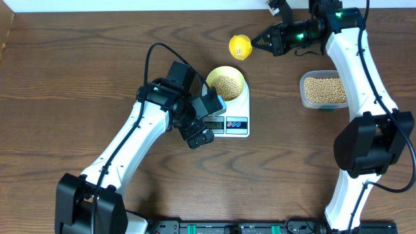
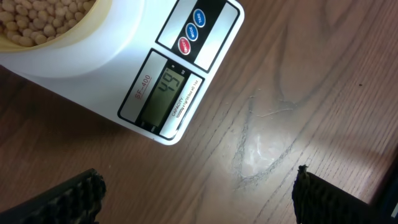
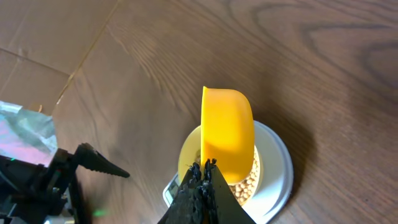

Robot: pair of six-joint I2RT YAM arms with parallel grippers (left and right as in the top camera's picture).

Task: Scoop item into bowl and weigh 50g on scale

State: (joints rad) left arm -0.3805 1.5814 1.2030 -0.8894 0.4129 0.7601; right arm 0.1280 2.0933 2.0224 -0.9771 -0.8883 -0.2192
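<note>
scale (image 1: 244,107): white, mid-table; its display (image 2: 163,93) shows digits that look like 49.
bowl (image 1: 211,77): pale yellow, sitting on the scale's 12 o'clock end.
beans (image 1: 227,86): a layer in the bowl; more fill the clear tub (image 1: 323,73) at 3 o'clock of the scale, well apart from it.
left gripper (image 2: 198,177): jaws spread wide, nothing between them, over the wooden table (image 1: 78,78) at the scale's 7 o'clock corner, just beside the display.
right gripper (image 1: 257,43): fingers clamped on the handle of the yellow scoop (image 1: 239,47), at 1 o'clock of the bowl, a few beans in its cup.
</note>
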